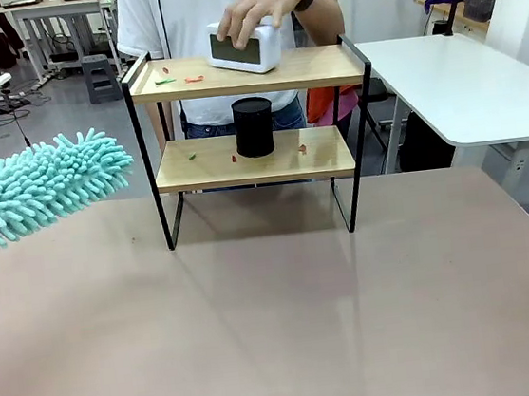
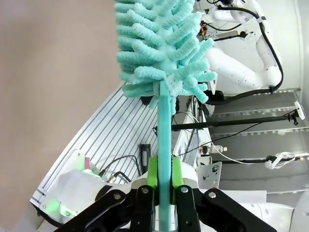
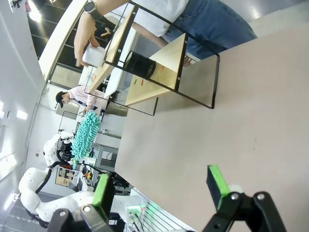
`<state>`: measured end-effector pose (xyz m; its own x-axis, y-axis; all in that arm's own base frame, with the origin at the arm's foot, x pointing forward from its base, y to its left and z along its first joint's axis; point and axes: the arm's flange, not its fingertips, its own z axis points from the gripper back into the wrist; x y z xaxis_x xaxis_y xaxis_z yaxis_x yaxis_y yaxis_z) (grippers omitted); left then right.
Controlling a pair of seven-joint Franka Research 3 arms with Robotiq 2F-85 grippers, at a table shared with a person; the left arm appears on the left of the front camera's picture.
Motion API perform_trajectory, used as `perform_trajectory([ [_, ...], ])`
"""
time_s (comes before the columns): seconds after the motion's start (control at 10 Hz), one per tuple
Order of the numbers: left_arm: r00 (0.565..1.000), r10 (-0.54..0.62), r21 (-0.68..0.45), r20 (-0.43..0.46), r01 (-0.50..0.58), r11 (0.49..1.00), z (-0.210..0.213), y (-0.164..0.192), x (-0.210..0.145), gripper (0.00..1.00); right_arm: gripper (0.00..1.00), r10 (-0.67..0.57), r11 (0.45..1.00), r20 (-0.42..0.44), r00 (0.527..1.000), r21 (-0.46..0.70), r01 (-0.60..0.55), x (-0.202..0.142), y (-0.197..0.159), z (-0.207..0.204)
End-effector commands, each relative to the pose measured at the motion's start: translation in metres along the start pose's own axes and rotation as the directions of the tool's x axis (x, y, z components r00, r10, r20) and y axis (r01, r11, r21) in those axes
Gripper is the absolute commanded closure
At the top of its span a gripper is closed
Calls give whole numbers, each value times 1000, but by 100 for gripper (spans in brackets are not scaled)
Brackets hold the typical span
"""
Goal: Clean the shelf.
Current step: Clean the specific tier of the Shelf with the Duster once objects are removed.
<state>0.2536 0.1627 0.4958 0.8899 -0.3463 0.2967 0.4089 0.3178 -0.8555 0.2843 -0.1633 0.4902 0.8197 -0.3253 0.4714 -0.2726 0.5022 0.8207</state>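
My left gripper (image 2: pixel 164 174) clamps the teal microfiber duster (image 1: pixel 38 185), left of the shelf (image 1: pixel 326 65). My right gripper (image 3: pixel 161 183) is spread wide.

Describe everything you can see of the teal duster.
The duster has a fluffy teal head of thick, soft, noodle-like strands, microfibre by the look, on a flat teal handle that looks plastic. The left gripper is shut on the handle, its green-padded fingers pressing either side. In the front view the head enters from the left edge, roughly level, tip slightly raised, held in the air above the table, left of the shelf and apart from it.
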Motion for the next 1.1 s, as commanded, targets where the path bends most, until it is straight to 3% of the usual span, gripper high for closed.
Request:
perform_trajectory([
  [0.0,1000,7,-21,16,-7,1000,3,-6,3,100,0,27,999,15,1000,17,-27,4,0,-1],
  [0.7,1000,7,-21,16,-7,1000,3,-6,3,100,0,27,999,15,1000,17,-27,4,0,-1],
  [0.8,1000,1,0,0,-1,1000,0,0,0,88,0,27,999,15,1000,17,-27,4,0,-1],
  [1.0,996,-33,104,84,24,994,1,-56,28,88,0,27,999,15,1000,17,-27,4,0,-1],
])
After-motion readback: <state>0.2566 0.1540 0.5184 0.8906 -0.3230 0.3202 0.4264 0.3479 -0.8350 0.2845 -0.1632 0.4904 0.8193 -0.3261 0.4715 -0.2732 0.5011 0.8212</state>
